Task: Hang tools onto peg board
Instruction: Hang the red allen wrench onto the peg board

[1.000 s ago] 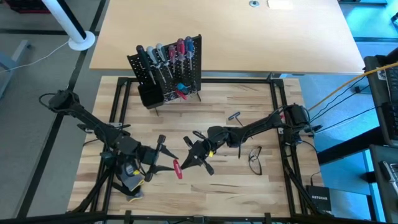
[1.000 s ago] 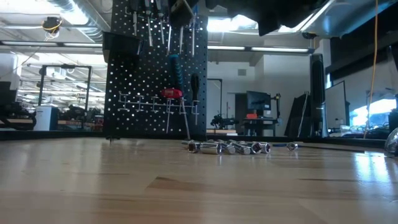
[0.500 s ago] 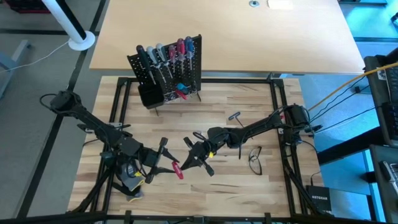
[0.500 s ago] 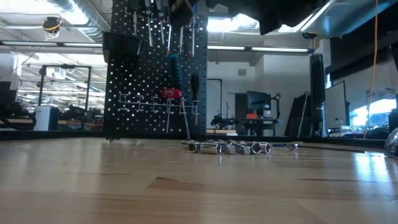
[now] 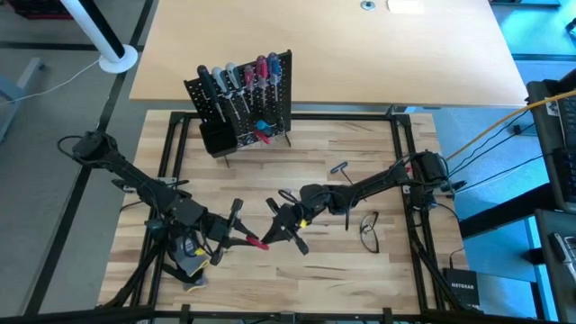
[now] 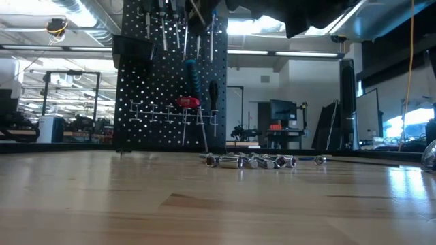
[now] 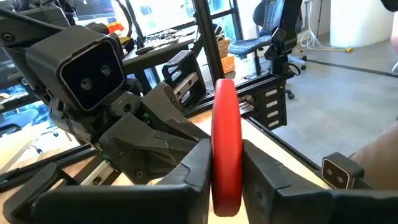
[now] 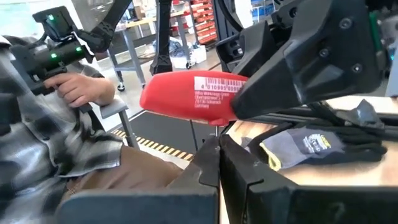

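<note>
1. Over the last second the left gripper (image 5: pixel 241 240) has closed: its fingers (image 7: pixel 198 163), wide apart a second ago, now press on both sides of the red handle (image 7: pixel 225 143) of a screwdriver (image 5: pixel 255 241).
2. The right gripper (image 5: pixel 281 232) has not moved. Its jaws are fully shut, and in the right wrist view the tool sits right at their tips, apparently pinched by its metal end, though that contact is not clear to see.
3. So the tool sits between both grippers, well in front of the peg board (image 5: pixel 243 101) and close to the near edge of the table (image 5: pixel 360 180). This reads as a handover; I judge that the left arm is taking the tool so it can be carried to the board, once the right gripper lets go.
4. The handle is a smooth, glossy red, rounded at its end, with a white barcode label (image 8: pixel 217 85) on one side. Its shaft is hidden between the grippers.
5. The board stands upright with several tools already hanging in a row along its top, handles black, grey, red and blue, and a black bin (image 5: pixel 214 139) at its lower left corner.
6. To the right of the board, small silver bits (image 6: pixel 248 161) lie on the table.
</note>
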Controlling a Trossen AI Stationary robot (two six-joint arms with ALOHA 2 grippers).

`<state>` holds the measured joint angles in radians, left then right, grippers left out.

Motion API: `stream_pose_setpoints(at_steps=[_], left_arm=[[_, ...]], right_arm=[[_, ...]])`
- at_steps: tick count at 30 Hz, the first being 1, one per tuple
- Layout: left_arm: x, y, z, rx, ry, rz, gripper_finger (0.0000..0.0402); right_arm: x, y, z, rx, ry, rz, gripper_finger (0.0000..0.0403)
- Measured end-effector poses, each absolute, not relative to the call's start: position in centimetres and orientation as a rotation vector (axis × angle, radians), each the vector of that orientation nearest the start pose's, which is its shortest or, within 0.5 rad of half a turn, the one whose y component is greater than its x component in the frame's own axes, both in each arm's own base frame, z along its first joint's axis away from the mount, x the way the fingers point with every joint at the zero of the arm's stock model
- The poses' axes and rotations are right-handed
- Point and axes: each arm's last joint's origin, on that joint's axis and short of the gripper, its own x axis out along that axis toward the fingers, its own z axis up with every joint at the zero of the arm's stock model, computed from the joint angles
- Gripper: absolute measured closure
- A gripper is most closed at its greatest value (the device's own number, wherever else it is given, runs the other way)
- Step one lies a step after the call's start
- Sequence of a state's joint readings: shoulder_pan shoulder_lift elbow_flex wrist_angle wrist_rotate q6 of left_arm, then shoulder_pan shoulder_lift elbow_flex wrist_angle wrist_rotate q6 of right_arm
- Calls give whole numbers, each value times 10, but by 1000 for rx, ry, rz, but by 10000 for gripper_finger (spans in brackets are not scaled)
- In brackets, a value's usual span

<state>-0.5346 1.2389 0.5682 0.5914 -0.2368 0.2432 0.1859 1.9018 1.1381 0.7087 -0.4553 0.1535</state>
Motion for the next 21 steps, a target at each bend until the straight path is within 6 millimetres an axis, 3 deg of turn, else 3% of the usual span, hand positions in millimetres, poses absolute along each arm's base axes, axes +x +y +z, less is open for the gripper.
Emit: stream_pose_setpoints(at_steps=[5, 10, 16, 21], left_arm=[[226, -126, 240, 262, 38, -305, 359], [224, -125, 243, 207, 41, -303, 353], [206, -124, 254, 179, 67, -322, 358], [189, -116, 260, 165, 139, -235, 354]], right_arm=[[408, 91, 222, 215, 121, 619, 394], [406, 89, 227, 231, 127, 613, 335], [379, 81, 271, 207, 185, 652, 246], [342, 80, 302, 70, 294, 358, 219]])
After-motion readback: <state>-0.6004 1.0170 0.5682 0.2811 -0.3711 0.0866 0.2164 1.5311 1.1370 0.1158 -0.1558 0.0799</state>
